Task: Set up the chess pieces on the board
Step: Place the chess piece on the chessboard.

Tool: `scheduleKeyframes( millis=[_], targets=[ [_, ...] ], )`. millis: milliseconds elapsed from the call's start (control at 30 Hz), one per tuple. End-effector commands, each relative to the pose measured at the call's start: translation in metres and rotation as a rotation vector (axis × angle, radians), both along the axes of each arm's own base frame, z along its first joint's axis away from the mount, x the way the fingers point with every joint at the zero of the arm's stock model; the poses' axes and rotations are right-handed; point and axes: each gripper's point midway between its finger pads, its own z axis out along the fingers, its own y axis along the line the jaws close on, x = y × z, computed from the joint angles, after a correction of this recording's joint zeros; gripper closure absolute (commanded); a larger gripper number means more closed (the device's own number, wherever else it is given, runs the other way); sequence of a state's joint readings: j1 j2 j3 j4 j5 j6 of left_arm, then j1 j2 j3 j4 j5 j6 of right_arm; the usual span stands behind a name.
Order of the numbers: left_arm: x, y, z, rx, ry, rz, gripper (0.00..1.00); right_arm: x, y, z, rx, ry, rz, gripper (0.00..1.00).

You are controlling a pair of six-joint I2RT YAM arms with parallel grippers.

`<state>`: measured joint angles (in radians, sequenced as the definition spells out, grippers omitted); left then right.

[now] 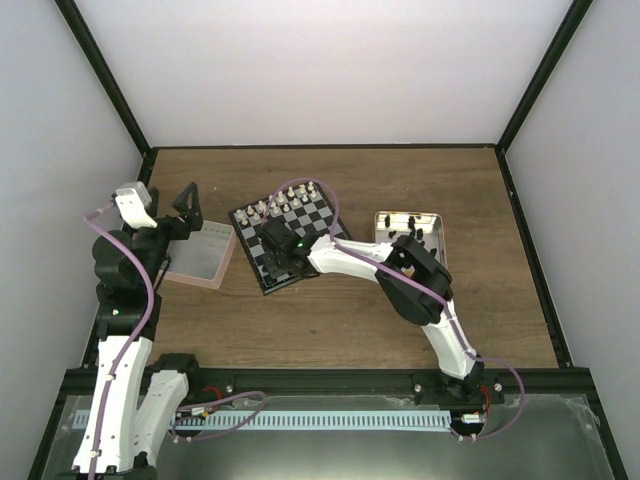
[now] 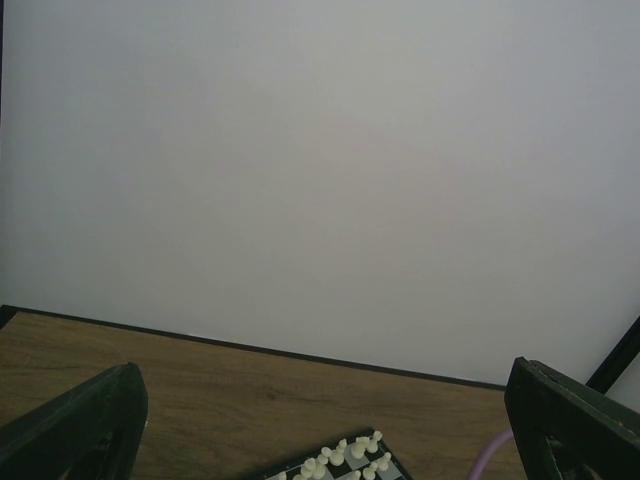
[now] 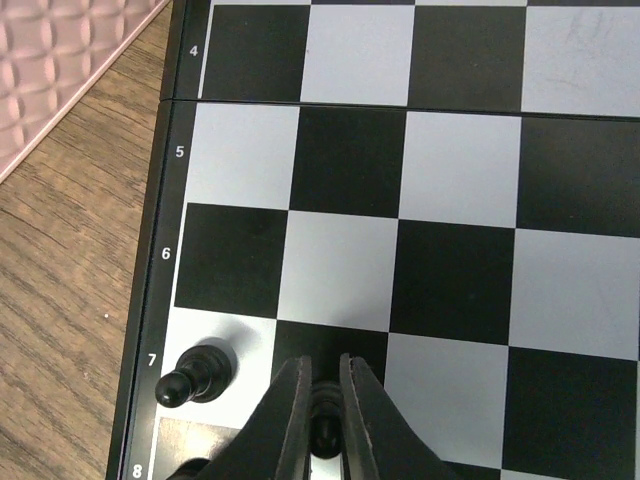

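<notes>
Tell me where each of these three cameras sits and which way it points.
Top camera: above and behind the robot, looking down at the table, the board, the left arm and left hand, the right arm and right hand.
Left wrist camera: on the left arm, facing the back wall; its open fingers fill the bottom corners.
Right wrist camera: just above the board, looking down; its fingers pinch a black piece.
Shared: top and left wrist views both show the white pieces.

Smooth board (image 3: 450,250), wood-grain table (image 3: 60,300)
</notes>
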<state>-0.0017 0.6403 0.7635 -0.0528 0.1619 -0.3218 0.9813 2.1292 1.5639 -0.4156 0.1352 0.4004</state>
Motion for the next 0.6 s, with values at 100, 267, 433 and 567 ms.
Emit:
scheduleKeyframes(
  millis=[100,267,433,567],
  targets=[
    [-0.001,-0.002,0.003,-0.001,-0.02,-0.009,0.0,0.003,0.011,-0.005,0.004,0.001,0.014,0.92],
    [0.0,-0.002,0.002,-0.001,-0.017,-0.009,0.0,0.005,0.012,-0.004,0.0,-0.003,0.007,0.92],
    [0.0,-0.002,0.002,-0.001,-0.017,-0.01,0.0,0.006,0.012,0.012,0.019,-0.015,0.002,0.82],
    [0.0,-0.002,0.002,-0.001,-0.016,-0.01,0.0,0.008,0.015,0.043,0.076,-0.04,-0.013,0.71]
  ],
)
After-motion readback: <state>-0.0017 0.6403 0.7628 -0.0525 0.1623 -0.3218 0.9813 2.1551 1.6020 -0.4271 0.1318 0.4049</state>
